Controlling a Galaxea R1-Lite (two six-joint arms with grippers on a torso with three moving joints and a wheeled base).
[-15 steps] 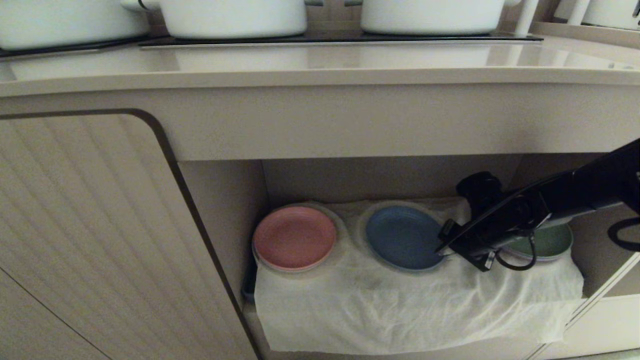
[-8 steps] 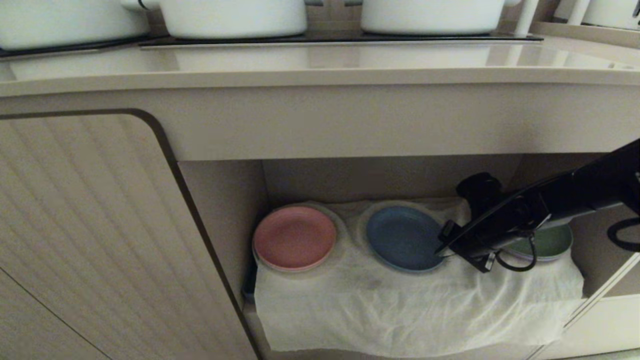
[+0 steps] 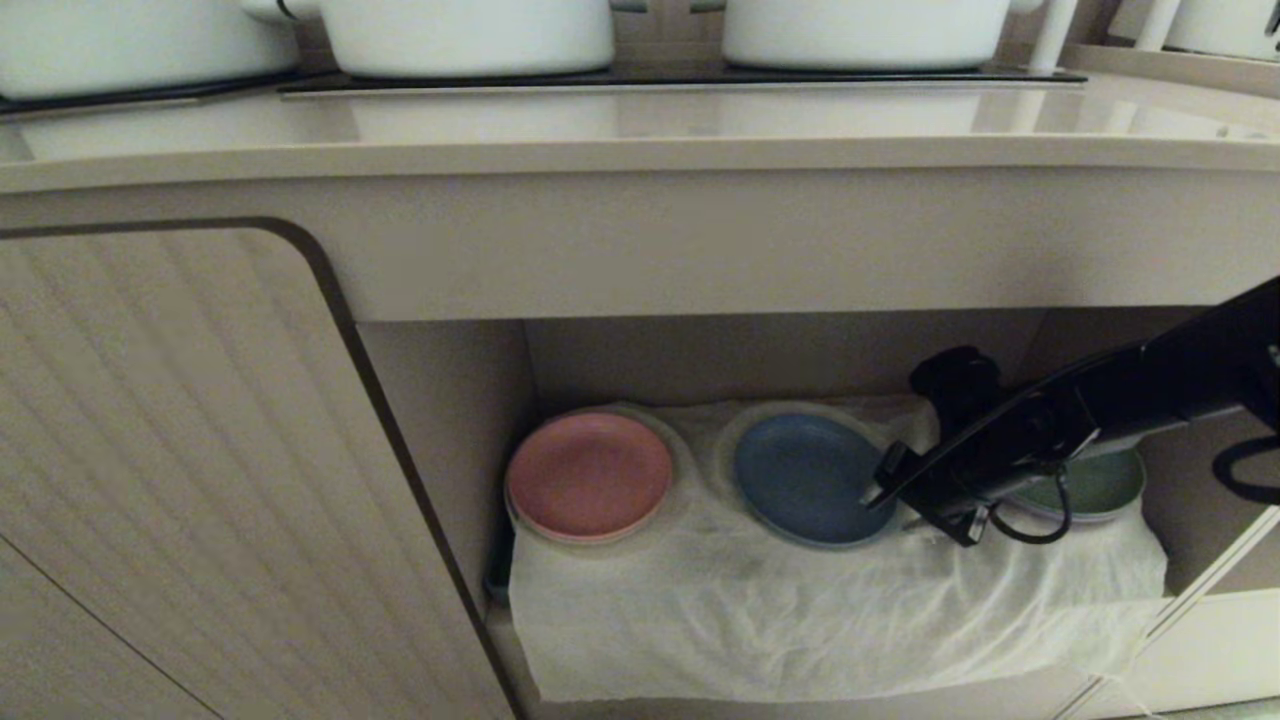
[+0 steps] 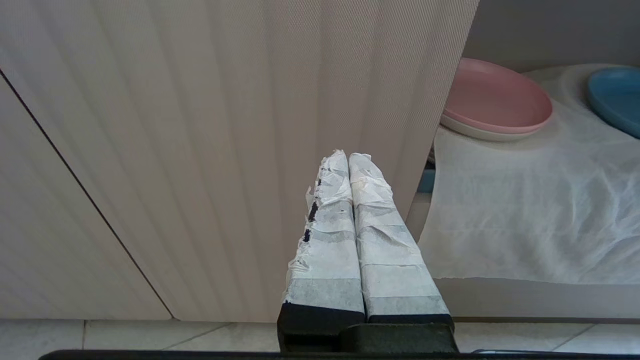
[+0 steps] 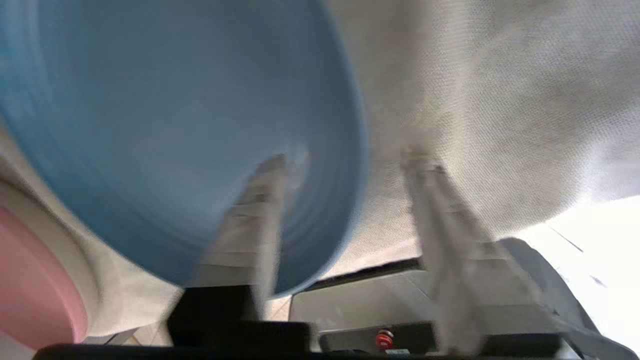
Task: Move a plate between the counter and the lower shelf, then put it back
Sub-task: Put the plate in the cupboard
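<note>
1. The bench (image 3: 640,125), a glossy beige worktop with a thick front edge, is running across the top of the head view; black hob panels (image 3: 680,78) are lying along its back, and white pots (image 3: 465,35) are standing on them.
2. Below the bench, a ribbed beige cabinet door (image 3: 180,470) is closing off the left side, and the lower shelf (image 3: 455,400), an open beige niche, is sitting to the right of that door.
3. A thin white cloth (image 3: 800,610) is covering the lower shelf and hanging over its front edge in wrinkles.
4. The plate (image 3: 805,478), light blue, is lying flat on the cloth in the middle of the lower shelf. A pink plate (image 3: 588,477) is resting to its left, nearest the door, and a green plate (image 3: 1100,485) is lying to its right, largely hidden behind the arm.
5. The right gripper (image 3: 875,495) is reaching into the lower shelf at the plate's right rim. In the right wrist view its taped fingers (image 5: 255,210) are standing apart, one over the plate's blue surface and the other over the cloth beside the rim, so they are not clamping the plate.
6. The left gripper (image 4: 348,156) is hanging in front of the cabinet door, well apart from the plate, with its taped fingers pressed together on nothing.
7. A pale tiled floor (image 4: 125,337) is showing beneath the door in the left wrist view.
</note>
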